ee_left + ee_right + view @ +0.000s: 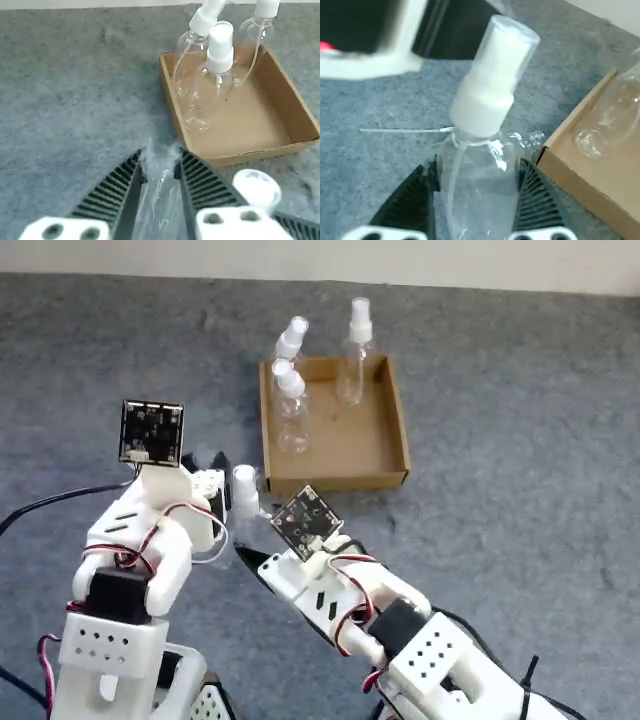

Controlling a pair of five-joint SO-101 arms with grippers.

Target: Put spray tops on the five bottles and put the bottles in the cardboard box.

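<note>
The jaws of the right gripper (477, 175) are clenched on a capped bottle (475, 205) just beside the cardboard box (590, 187); the left gripper (159, 162) grasps a clear bottle (161, 200); both seem light, slippery, easily squeezed; hold mid-body.

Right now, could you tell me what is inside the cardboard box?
The cardboard box holds three spray-topped bottles: a near one, one behind it, base covered, and one by the far wall.

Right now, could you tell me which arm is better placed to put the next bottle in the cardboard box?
Right: the right pincer is shut on a bottle with its spray top on, beside the cardboard box. The left pincer grips a clear bottle with no top visible.
</note>
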